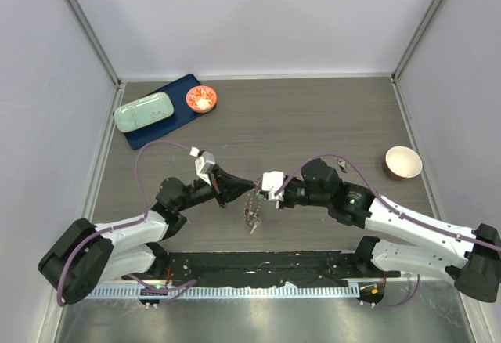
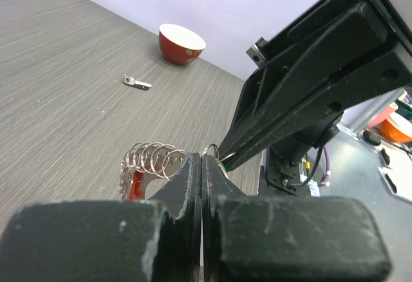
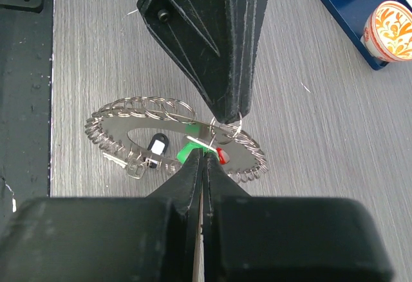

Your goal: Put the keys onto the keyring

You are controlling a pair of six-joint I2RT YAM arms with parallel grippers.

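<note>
The keyring (image 3: 122,127), a wide grey metal ring fringed with small split rings, hangs tilted between my two grippers; it also shows in the top view (image 1: 252,207) and the left wrist view (image 2: 149,160). My left gripper (image 2: 203,158) is shut on one small split ring (image 3: 227,126) at the keyring's edge. My right gripper (image 3: 203,154) is shut on the green-tagged key (image 3: 189,149), with its tip right at that split ring. The red-tagged key (image 3: 221,156) lies against the ring beside it. In the top view the left gripper (image 1: 252,182) and right gripper (image 1: 262,189) meet tip to tip.
A black-and-white tagged key (image 3: 156,145) hangs on the ring. A loose key (image 2: 137,82) lies on the table near a red bowl (image 2: 181,42) at the right (image 1: 402,162). A blue tray (image 1: 168,121) with a green case (image 1: 144,111) and a small orange bowl (image 1: 202,98) is at the back left.
</note>
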